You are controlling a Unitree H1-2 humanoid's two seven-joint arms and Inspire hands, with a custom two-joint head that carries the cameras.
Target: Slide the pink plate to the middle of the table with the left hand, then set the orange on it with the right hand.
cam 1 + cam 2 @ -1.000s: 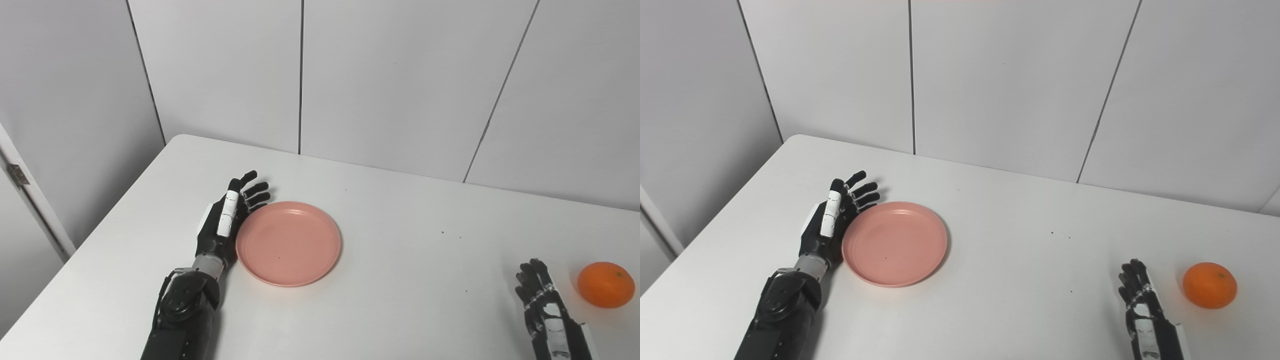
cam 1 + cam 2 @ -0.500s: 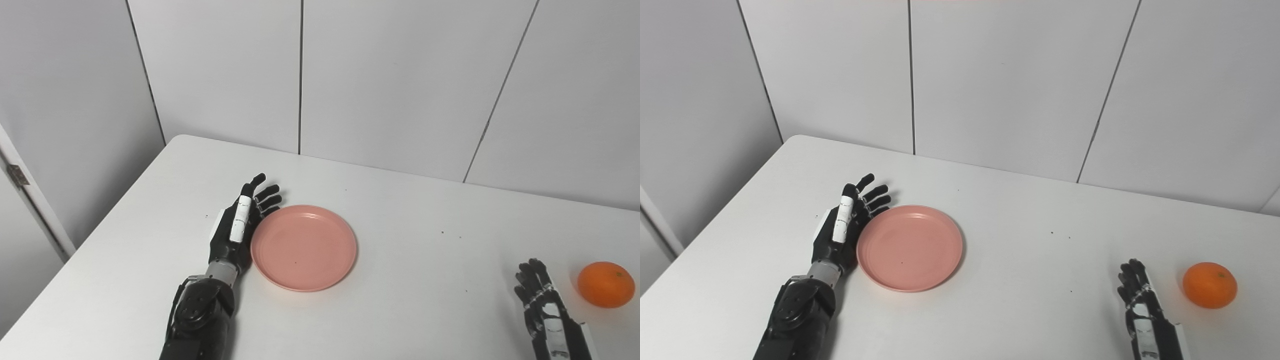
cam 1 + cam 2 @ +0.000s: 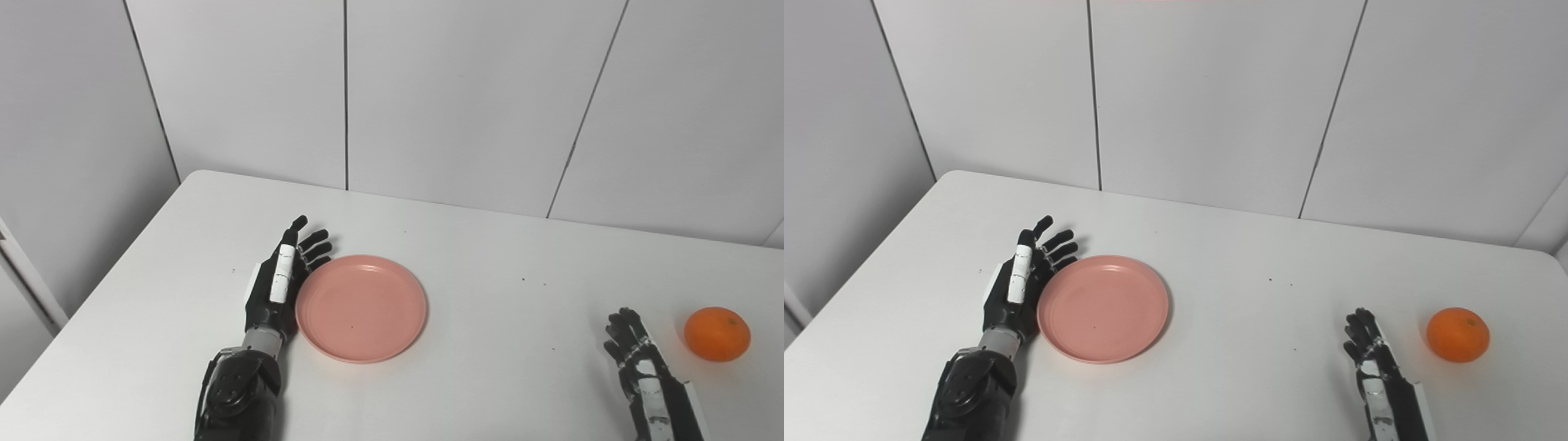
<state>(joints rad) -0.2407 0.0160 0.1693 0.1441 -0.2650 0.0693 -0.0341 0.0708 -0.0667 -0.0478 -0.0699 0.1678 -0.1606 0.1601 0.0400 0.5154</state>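
Left eye view: round pink plate (image 3: 361, 308), shallow, raised rim.

Your left hand (image 3: 278, 288) lies edge-on at table level with fingers (image 3: 313, 240) extended and spread, holding nothing, the black forearm (image 3: 239, 392) entering from the bottom left. Your right hand (image 3: 637, 358) sits low at the bottom right, thumb side up, fingers loosely curled and empty; its lower part is cut off by the frame edge.
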